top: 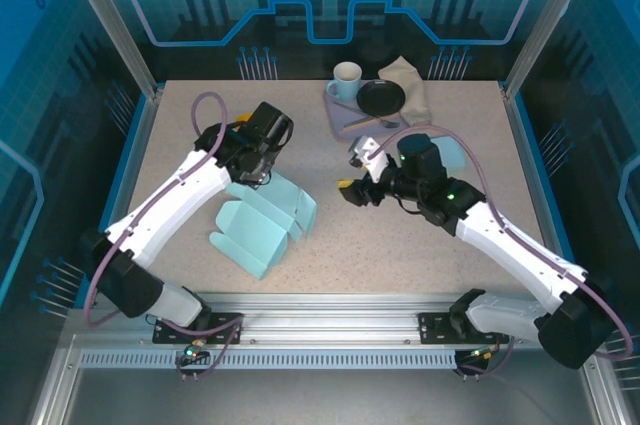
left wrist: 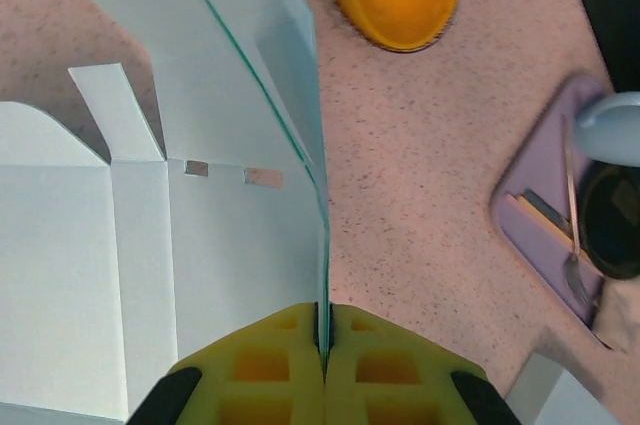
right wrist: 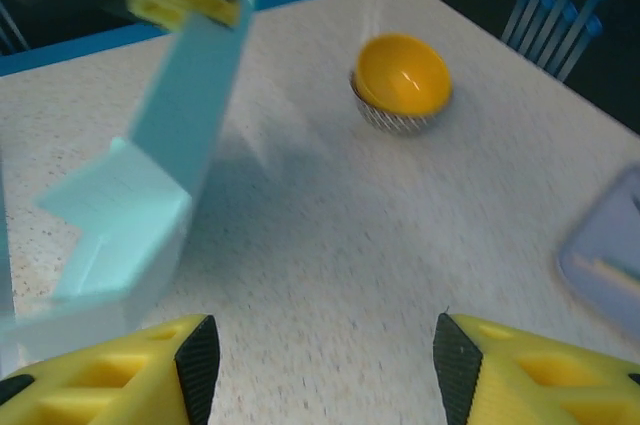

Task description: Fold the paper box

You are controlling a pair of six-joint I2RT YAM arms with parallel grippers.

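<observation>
While the left hand (left wrist: 324,340) pinches the paper box (top: 262,230), folding looks early. Right of it, the spread right hand (right wrist: 320,355) should brace a panel.

- right gripper (right wrist: 320,370): jaws apart above the worktop (right wrist: 330,235).
- paper box (right wrist: 140,205) at left, one panel raised, pinched by left gripper (right wrist: 185,2).
- yellow bowl (right wrist: 402,80) near the worktop's far corner.

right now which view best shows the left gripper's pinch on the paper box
The left wrist view: close up, the left gripper is shut on a panel edge of the paper box. In the top external view the arm covers the pinch; the right wrist view shows it small, blurred.
</observation>
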